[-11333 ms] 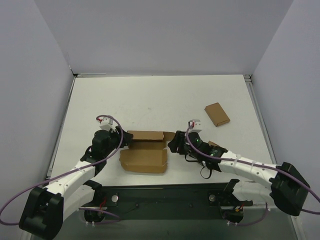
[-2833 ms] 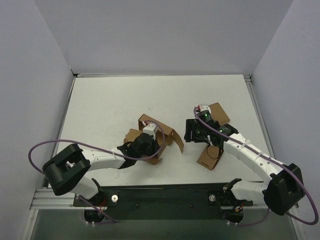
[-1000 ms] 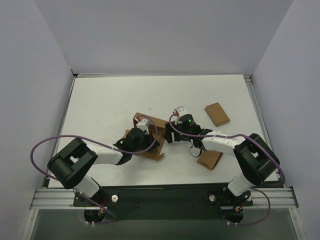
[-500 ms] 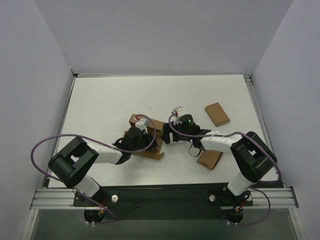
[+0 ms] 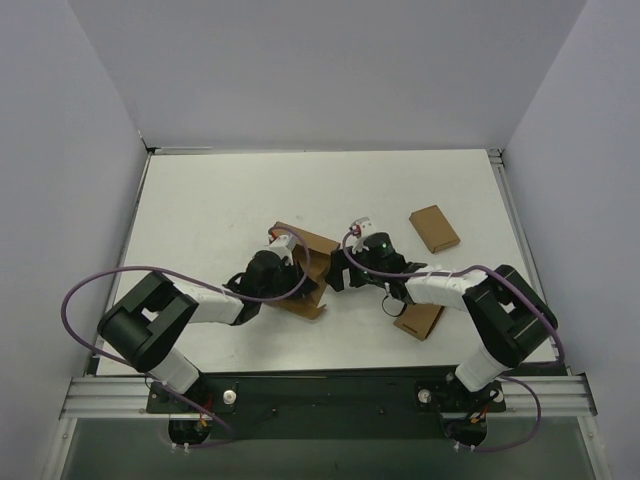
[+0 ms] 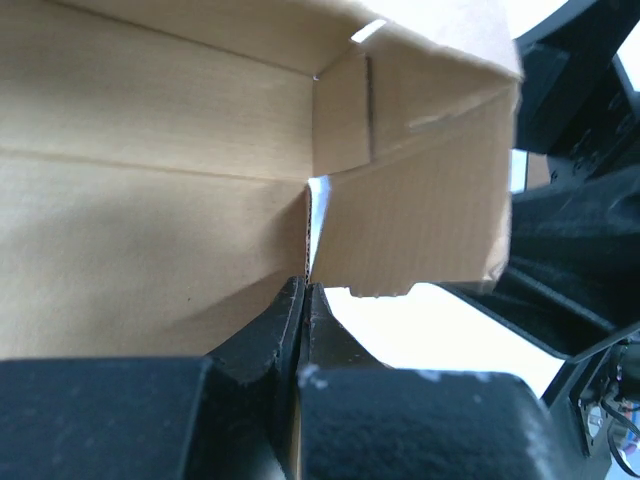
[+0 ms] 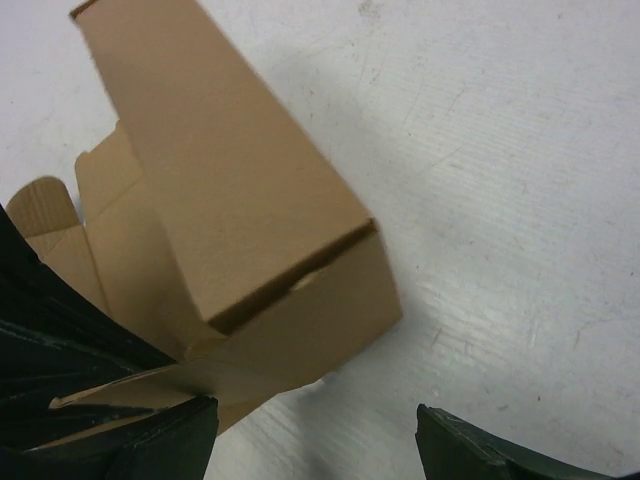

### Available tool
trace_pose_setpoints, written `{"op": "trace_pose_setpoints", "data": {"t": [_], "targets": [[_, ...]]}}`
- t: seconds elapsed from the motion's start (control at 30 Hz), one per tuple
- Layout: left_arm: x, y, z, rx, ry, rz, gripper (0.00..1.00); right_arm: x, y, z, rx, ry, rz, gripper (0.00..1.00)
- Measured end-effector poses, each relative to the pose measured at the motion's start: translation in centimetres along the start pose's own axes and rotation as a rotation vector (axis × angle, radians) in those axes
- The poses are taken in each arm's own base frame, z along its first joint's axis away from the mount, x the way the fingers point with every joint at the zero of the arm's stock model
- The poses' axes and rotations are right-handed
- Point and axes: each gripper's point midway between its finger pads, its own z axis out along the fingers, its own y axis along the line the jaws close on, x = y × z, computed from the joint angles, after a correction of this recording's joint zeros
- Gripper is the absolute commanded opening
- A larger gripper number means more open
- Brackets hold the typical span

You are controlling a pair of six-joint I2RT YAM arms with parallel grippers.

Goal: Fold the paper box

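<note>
The paper box (image 5: 310,258) sits near the middle of the white table (image 5: 200,200), between my two grippers. It is brown cardboard, partly formed, with some walls standing and loose flaps open.

My left gripper (image 5: 283,262) meets it from the left. In the left wrist view my two black fingers (image 6: 260,330) are pressed together on the thin edge of one cardboard wall, pinching it. The box's inner panels and a corner fold fill the view above them.

My right gripper (image 5: 338,272) is close against the box's right side; I cannot tell whether it touches. In the right wrist view its jaws stand wide apart at the bottom corners, holding nothing. The box's long top panel and closed end lie just ahead, with open flaps at the left.

A small cardboard box (image 5: 434,228) lies flat well to the right, toward the back. A second small cardboard box (image 5: 420,321) lies nearer, beside my right arm. Purple cables (image 5: 75,295) loop from both arms.
</note>
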Motion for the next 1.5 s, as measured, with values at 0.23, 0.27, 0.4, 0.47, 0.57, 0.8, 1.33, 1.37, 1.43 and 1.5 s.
{"op": "trace_pose_setpoints", "data": {"t": [0.23,0.27,0.4,0.47,0.57,0.8,1.33,1.37,1.43,1.5], "targets": [[0.2,-0.2,0.2,0.017,0.027,0.0,0.01,1.1,-0.2,-0.9,0.005,0.012,-0.002,0.81],[0.2,-0.2,0.2,0.018,0.028,0.0,0.01,0.9,-0.2,-1.0,0.005,0.008,-0.004,0.8],[0.4,-0.3,0.2,0.023,0.037,0.004,0.01,0.2,-0.3,-1.3,0.017,-0.016,-0.016,0.8],[0.5,-0.4,0.1,0.028,0.042,0.007,0.01,0.2,-0.4,-1.3,0.022,-0.018,-0.02,0.8],[0.5,-0.4,0.1,0.032,0.045,0.012,0.01,0.1,-0.4,-1.3,0.021,-0.021,-0.022,0.8],[0.6,-0.4,0.1,0.035,0.048,0.016,0.01,-0.3,0.2,-0.9,0.04,-0.051,-0.047,0.8],[0.4,-0.3,0.1,0.033,0.042,0.007,0.01,-2.1,-0.4,-0.8,0.194,-0.166,-0.051,0.74],[0.4,-0.3,0.1,0.033,0.041,0.006,0.01,-2.2,-0.5,-0.8,0.2,-0.171,-0.046,0.74],[0.4,-0.3,0.1,0.033,0.041,0.002,0.01,-2.6,-0.6,-0.8,0.214,-0.19,-0.034,0.73],[0.4,-0.3,0.1,0.033,0.041,-0.002,0.01,-3.1,-0.9,-0.8,0.231,-0.213,-0.022,0.74]]}}
